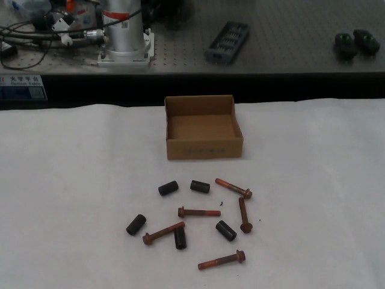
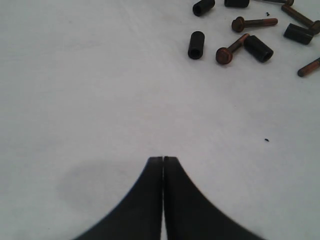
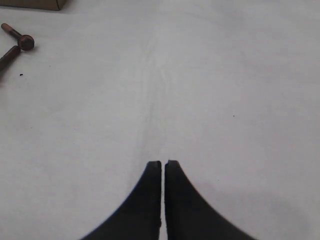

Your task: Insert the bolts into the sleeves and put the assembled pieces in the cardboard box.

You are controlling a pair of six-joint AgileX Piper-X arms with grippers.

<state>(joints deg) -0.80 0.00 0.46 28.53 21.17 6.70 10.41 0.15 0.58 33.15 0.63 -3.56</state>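
Several rusty bolts, such as one point(image 1: 199, 212) in the middle and one point(image 1: 222, 260) nearest the front, lie scattered on the white cloth with several short black sleeves, such as one point(image 1: 168, 188) and another point(image 1: 136, 224). The open cardboard box point(image 1: 204, 148) stands behind them, with nothing inside. My left gripper point(image 2: 163, 160) is shut over bare cloth, with a sleeve point(image 2: 196, 44) and a bolt point(image 2: 231, 49) well ahead of it. My right gripper point(image 3: 163, 164) is shut over bare cloth too, two bolts point(image 3: 19, 38) far off to one side.
The white cloth point(image 1: 72, 180) covers the bench around the parts, with free room on both sides. Behind it a metal breadboard carries a silver robot base point(image 1: 123, 30), cables, a dark ribbed block point(image 1: 227, 40) and two small black pieces point(image 1: 356, 42).
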